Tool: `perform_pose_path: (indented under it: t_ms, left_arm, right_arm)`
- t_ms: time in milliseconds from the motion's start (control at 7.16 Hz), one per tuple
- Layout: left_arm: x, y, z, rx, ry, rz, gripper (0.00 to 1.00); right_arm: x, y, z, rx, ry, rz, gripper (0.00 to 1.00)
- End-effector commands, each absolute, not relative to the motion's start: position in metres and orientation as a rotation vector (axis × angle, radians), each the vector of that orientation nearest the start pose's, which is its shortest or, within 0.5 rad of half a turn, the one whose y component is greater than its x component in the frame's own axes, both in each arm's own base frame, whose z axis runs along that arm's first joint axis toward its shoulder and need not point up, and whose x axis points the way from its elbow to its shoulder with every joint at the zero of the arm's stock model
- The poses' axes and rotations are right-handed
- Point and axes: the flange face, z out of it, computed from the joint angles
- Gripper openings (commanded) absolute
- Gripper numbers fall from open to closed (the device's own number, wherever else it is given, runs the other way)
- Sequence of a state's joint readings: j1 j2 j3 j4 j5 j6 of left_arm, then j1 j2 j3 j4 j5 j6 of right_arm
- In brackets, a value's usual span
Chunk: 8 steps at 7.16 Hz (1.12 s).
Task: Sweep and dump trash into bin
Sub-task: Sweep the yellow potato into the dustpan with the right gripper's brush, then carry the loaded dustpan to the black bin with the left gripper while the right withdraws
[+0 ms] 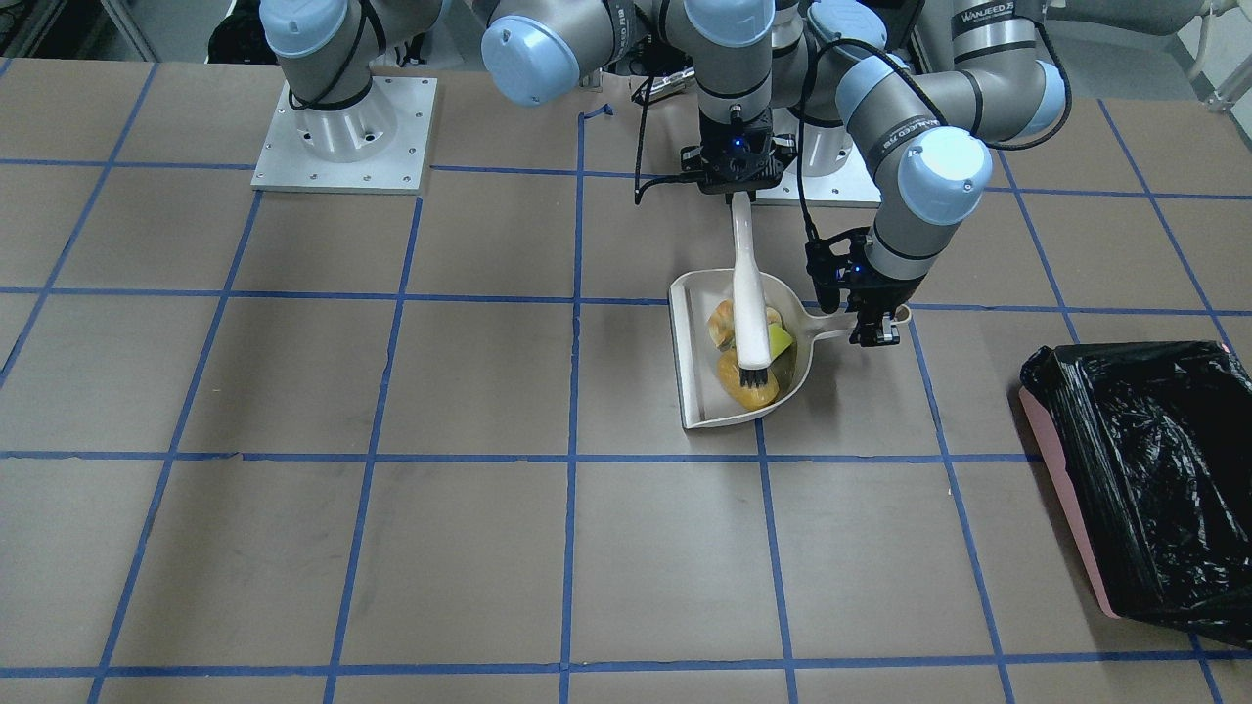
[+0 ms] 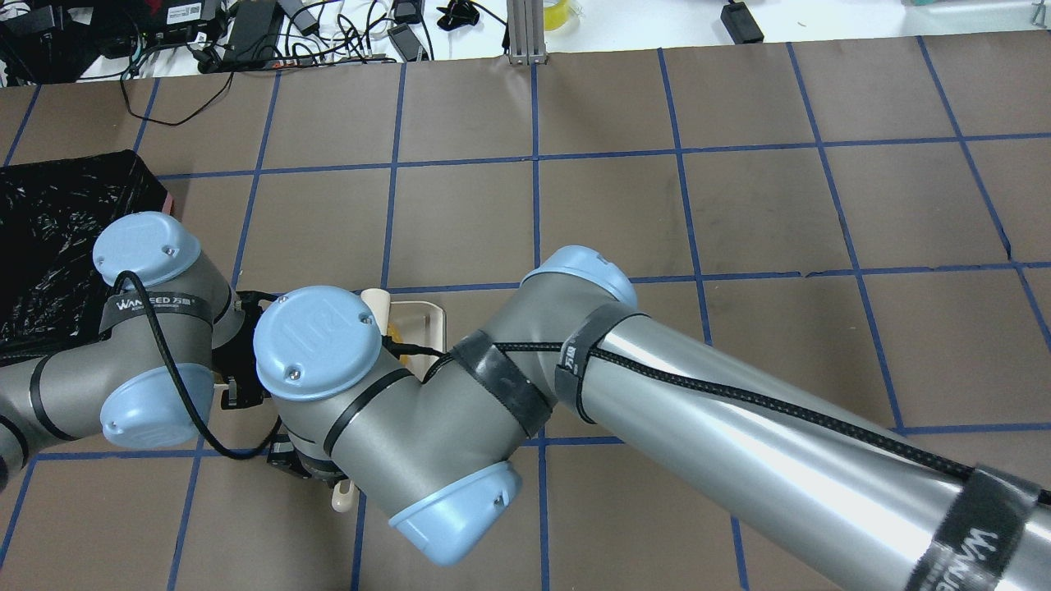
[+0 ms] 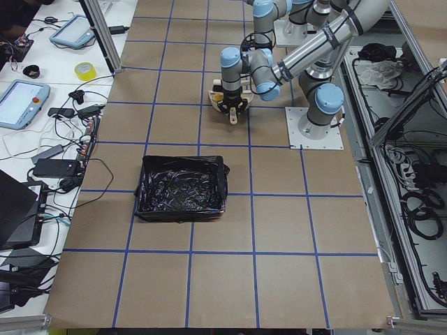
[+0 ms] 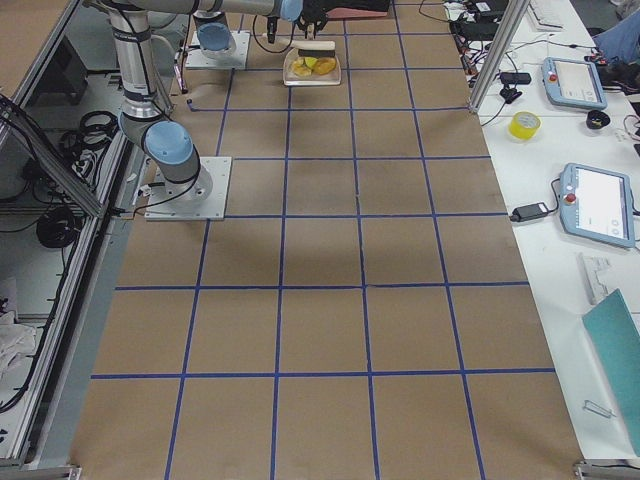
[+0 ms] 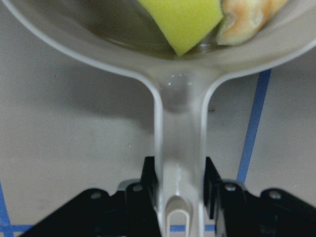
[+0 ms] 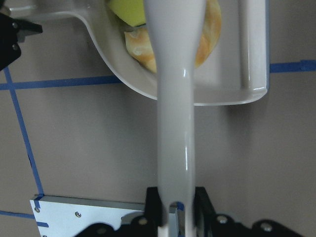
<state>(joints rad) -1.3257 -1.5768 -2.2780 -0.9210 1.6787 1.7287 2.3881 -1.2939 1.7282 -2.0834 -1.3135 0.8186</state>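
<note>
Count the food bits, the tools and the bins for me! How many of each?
Food: 3 (roll, croissant, wedge)
Dustpan: 1
Brush: 1
Bin: 1
Total: 6

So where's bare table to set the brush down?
Bare table spreads from the dustpan toward the robot's right and along the operators' edge. A narrower strip lies between dustpan and bin. Crowded: over the dustpan, where the right gripper holds the brush and the left gripper grips the dustpan.

Cream-white dustpan (image 1: 696, 386); yellow wedge (image 1: 780, 341), golden-brown roll (image 1: 755, 396), tan croissant (image 1: 722, 325); white brush (image 1: 748, 284), black bristles (image 1: 753, 376); pink bin (image 1: 1068, 508), glossy black liner (image 1: 1154, 469); brown table (image 1: 293, 391), blue tape grid (image 1: 572, 391).
</note>
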Motion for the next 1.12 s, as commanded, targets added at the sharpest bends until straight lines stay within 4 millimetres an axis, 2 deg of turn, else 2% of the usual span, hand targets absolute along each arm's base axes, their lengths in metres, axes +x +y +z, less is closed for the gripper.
perform_pose_path:
  t_ms: [0,279,419,559,698,977]
  left_arm:
    - [-0.01,-0.413,0.225,2.1,2.371,0.134,0.0]
    - [-0.009,-0.416,0.229,2.1,2.375,0.107,0.0]
    - [-0.002,-0.422,0.237,2.065,2.388,0.082,0.0]
    - [0.018,-0.432,0.254,2.013,2.391,0.061,0.0]
    - [0.03,-0.438,0.268,2.008,2.433,0.074,0.0]
    - [0.041,-0.459,0.305,1.994,2.418,0.063,0.0]
  right_arm:
    - [0.504,-0.295,0.322,-0.266,2.998,0.129,0.0]
    - [0.468,-0.334,0.33,-0.278,3.07,0.066,0.0]
    - [0.443,-0.361,0.34,-0.257,3.095,0.029,0.0]
    - [0.417,-0.386,0.347,-0.201,3.099,0.013,0.0]
    - [0.386,-0.41,0.352,-0.125,3.121,-0.012,0.0]
    - [0.33,-0.445,0.359,0.036,3.172,-0.027,0.0]
